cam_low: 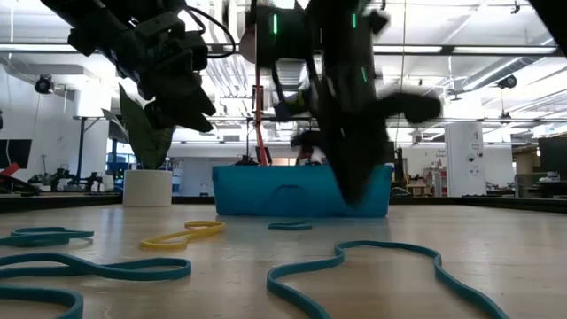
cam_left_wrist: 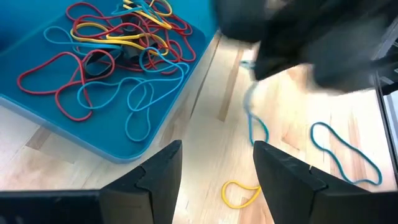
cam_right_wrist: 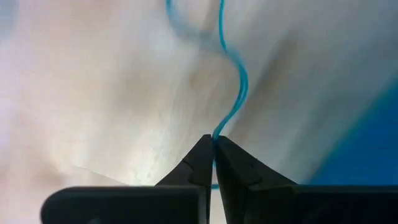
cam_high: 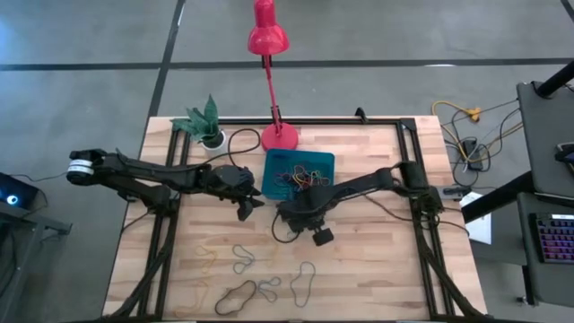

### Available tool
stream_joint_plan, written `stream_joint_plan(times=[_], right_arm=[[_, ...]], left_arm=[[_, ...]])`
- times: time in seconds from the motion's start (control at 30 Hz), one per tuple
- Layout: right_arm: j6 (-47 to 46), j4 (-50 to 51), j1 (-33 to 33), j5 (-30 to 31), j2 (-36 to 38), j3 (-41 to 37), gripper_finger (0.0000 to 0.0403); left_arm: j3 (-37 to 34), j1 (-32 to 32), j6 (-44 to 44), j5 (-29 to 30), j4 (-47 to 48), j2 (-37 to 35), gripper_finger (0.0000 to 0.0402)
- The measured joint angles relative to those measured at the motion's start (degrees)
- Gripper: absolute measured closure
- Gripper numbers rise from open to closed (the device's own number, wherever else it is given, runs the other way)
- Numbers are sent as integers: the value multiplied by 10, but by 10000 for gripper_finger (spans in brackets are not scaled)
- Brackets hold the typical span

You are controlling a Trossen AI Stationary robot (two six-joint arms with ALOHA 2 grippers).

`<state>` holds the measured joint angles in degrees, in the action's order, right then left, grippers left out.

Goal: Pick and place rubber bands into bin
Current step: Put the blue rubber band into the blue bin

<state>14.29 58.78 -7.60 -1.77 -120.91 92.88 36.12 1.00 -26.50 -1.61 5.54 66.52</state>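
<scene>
The thin blue rubber band (cam_right_wrist: 233,81) is pinched between the closed fingers of your right gripper (cam_right_wrist: 214,144) and hangs below it over the table. The shallow teal-blue plastic bin (cam_high: 325,161), already holding many coloured rubber bands (cam_left_wrist: 118,56), lies just beyond this gripper, toward the far side. I think you need only a short move there. The left gripper (cam_left_wrist: 214,165) waits with fingers apart, near the bin's left edge.
</scene>
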Motion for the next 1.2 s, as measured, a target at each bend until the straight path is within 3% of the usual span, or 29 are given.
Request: stream_joint_plan(times=[0.13,0.33,0.4,0.53,0.83,1.2], right_arm=[[-53,-4,1,17,59,39,395],[-162,-20,12,197,131,75,395],[-197,-9,32,226,142,75,395],[-247,15,81,232,136,59,395],[-234,17,138,213,123,-9,383],[-172,44,91,228,103,-14,244]], left_arm=[[0,0,4,0,-2,0,219],[0,0,13,0,-7,0,219],[0,0,18,0,-7,0,219],[0,0,18,0,-9,0,219],[0,0,-16,0,-6,0,219],[0,0,-32,0,-6,0,219]])
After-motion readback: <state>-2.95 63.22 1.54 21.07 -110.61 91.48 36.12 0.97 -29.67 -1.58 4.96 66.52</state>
